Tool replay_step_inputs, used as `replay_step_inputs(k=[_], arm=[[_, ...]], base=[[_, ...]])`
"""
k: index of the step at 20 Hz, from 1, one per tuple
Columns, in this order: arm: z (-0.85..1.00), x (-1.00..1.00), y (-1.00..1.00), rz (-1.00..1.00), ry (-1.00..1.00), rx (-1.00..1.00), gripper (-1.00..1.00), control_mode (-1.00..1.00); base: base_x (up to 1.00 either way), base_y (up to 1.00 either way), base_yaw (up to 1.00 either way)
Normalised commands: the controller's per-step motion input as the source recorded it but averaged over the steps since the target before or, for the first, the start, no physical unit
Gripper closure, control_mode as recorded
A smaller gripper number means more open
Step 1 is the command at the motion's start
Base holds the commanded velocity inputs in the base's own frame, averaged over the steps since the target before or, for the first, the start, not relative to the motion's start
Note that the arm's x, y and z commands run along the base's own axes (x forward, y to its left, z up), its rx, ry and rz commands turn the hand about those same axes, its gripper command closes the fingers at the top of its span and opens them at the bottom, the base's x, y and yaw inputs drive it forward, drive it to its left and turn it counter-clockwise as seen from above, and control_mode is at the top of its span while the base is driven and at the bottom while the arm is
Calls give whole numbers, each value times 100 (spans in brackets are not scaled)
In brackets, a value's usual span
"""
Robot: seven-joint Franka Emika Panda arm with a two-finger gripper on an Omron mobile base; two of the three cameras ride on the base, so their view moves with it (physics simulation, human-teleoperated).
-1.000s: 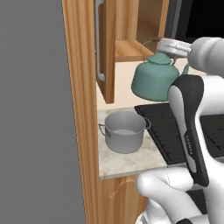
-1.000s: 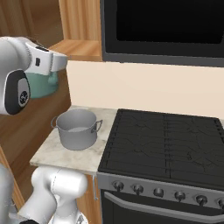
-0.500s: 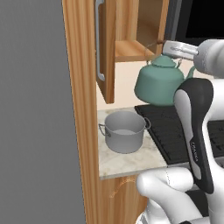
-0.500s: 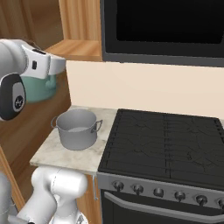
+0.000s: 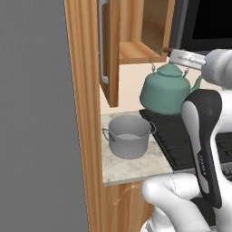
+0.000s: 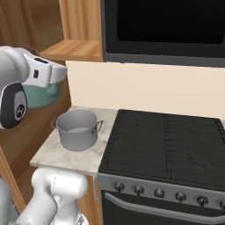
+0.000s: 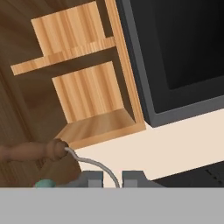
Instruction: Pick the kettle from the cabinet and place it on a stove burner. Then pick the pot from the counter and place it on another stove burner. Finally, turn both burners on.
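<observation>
In the left base view you have the kettle in the air right of centre, hanging over the back left corner of the stove burners and clear of the open cabinet above it. The pot sits on the surface below and to the left, untouched. You are on the first step, carrying the kettle to a burner; next you need to bring it further over a grate and lower it level.

In the right base view the arm covers most of the kettle at the left edge; the cooktop spreads across the lower right, its knobs along the bottom.

In the hand view the fingers at the bottom edge are clenched on the kettle's thin handle wire, the wooden grip at lower left. The kettle body is almost wholly cut off there.
</observation>
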Motion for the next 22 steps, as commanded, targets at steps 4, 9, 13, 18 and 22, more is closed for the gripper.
replay_step_inputs(k=[4,9,13,18,22], arm=[[-9,0,0,0,0,0,100,-100],[-5,0,0,0,0,0,100,100],[0,0,0,0,0,0,100,100],[0,0,0,0,0,0,100,100],[0,0,0,0,0,0,100,100]], base=[[0,0,0],[-2,-4,0],[-5,-21,0],[-14,-26,0],[-20,-25,-3]])
